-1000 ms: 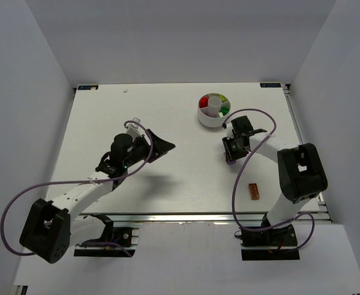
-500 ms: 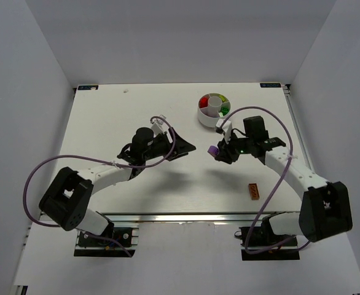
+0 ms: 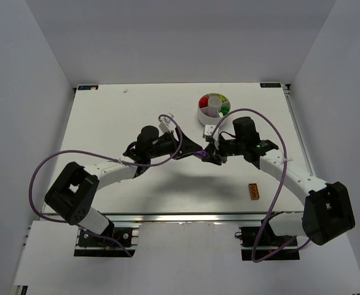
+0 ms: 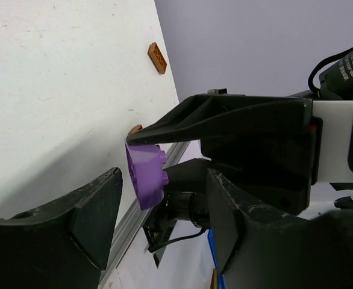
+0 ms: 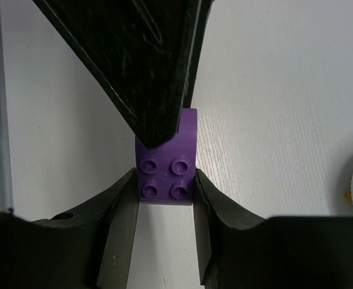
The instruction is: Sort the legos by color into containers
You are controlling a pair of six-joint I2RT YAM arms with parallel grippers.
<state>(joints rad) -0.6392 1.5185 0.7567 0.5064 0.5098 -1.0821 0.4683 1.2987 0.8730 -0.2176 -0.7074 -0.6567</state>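
Right hand (image 5: 164, 183) clenches purple lego (image 5: 166, 162) (far end hidden by spread left hand (image 4: 162, 180)).

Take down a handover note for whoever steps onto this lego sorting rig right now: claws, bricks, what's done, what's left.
Right claw: shut on the purple brick, held up mid-table.
Left claw: open, fingers either side of that brick, not closed on it.
Done: red, green and yellow-green pieces sit in the white dish.
Orange brick: loose on the table, by its near edge.
To do: purple brick into the dish, then the orange one.
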